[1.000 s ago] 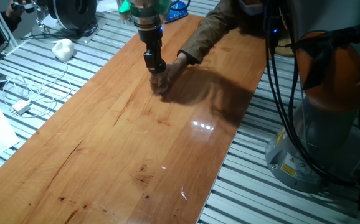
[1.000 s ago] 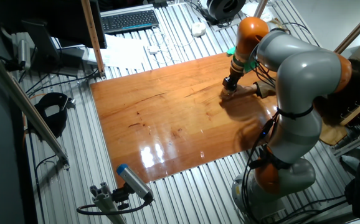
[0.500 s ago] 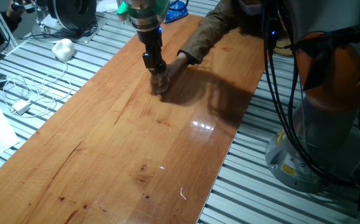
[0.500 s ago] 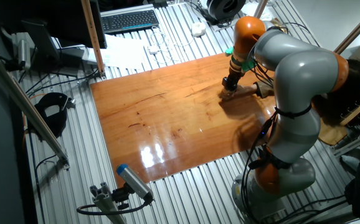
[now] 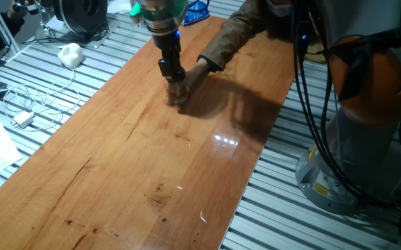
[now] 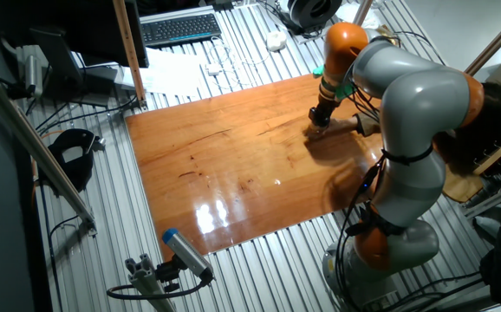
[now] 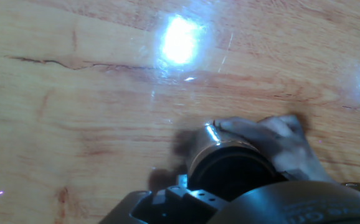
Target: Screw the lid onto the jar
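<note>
Screwing is the step judged to be in hand: the end effector (image 5: 175, 78) stands directly over the jar (image 5: 179, 94) at the far part of the wooden tabletop (image 5: 152, 160), with the lid (image 7: 230, 174) at the jar's mouth. A person's hand (image 5: 195, 75) reaches in from the far side and rests against the jar, apparently steadying it.

End effector state: it appears clamped on the lid, though the fingertips themselves are too small in the fixed views and hidden in the hand view to confirm contact.

Location: the jar stands on the tabletop just below the end effector; in the other fixed view it sits under the end effector (image 6: 319, 119), small and partly hidden. In the hand view the dark round lid sits inside a shiny rim, with the hand (image 7: 273, 143) touching its right side.

Orientation: the jar stands upright, mouth up; its long axis is vertical and in line with the end effector.

Next move, as a judgement: rotation about that vertical axis with light downward pressure, keeping the lid level so that the threads do not cross. How far the lid is threaded cannot be told.
</note>
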